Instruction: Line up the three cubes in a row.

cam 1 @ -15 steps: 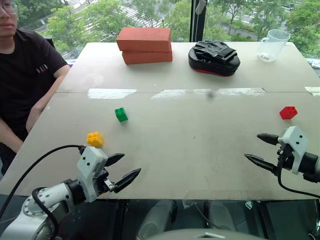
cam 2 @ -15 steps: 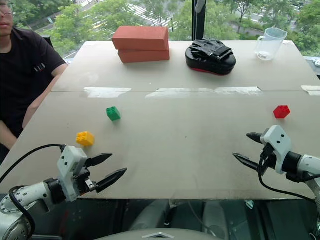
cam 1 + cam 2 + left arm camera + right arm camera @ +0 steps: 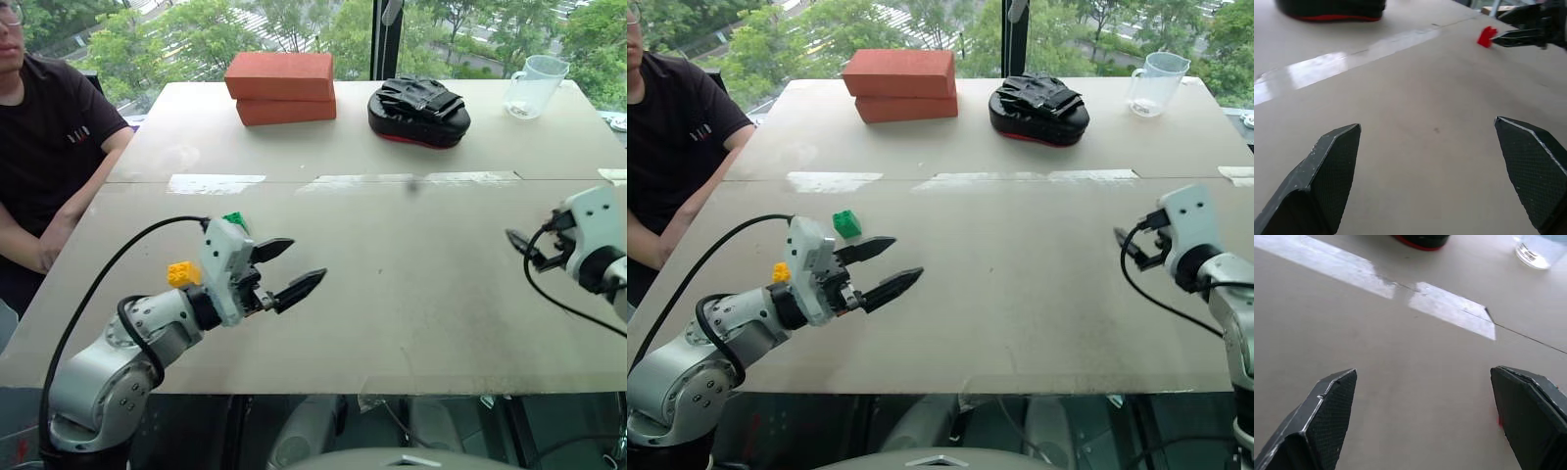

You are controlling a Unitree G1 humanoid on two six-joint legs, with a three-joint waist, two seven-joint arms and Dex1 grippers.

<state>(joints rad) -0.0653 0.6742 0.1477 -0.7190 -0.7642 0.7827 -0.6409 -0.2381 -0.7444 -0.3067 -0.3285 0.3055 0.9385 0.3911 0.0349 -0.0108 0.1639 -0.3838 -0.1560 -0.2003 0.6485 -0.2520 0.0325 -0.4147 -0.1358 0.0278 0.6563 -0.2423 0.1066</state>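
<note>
The yellow cube (image 3: 180, 273) lies near the table's left edge, half hidden behind my left arm. Beyond it the green cube (image 3: 846, 223) peeks out past the left gripper's white housing. My left gripper (image 3: 307, 258) hovers above the table (image 3: 411, 304), pointing right, open with nothing between its fingers. The red cube (image 3: 1487, 35) sits at the far right, hidden behind my right gripper (image 3: 1132, 238), which is open and empty. A sliver of the red cube (image 3: 1498, 420) shows beside one right finger.
Two orange-red bricks (image 3: 282, 86) are stacked at the back, with a black pad and glove (image 3: 419, 113) and a clear measuring cup (image 3: 535, 86) to their right. A person (image 3: 49, 147) sits at the table's left side. Shiny tape (image 3: 216, 183) crosses the tabletop.
My left arm rose and swung forward and right, now partly covering the yellow and green cubes. My right gripper moved forward to the red cube. No cube has moved.
</note>
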